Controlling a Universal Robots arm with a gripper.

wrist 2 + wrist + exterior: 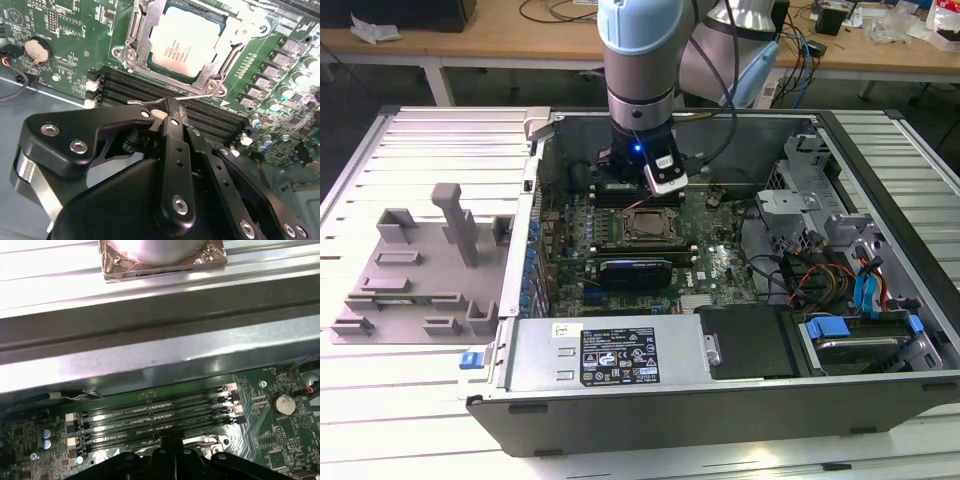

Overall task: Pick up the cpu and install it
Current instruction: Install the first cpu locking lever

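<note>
The cpu [185,42], a flat square chip with a silvery top, lies in its socket on the green motherboard with the metal frame [131,47] around it. In the exterior view the cpu [642,224] sits at the middle of the open computer case. My gripper [170,106] is shut with nothing seen between its black fingers [176,145]. Its tip hovers over the black memory slots [150,90] beside the socket, right at the thin wire lever [200,97]. The gripper [632,190] hangs from the arm just behind the socket. The shut fingertips [175,452] also show over the memory slots [160,417].
Grey fixture blocks [420,260] stand on the table at the exterior view's left. The case wall [150,360] rises just behind the memory slots. A power supply [610,352] lies at the front, and a drive cage with blue parts and cables [850,320] at the right.
</note>
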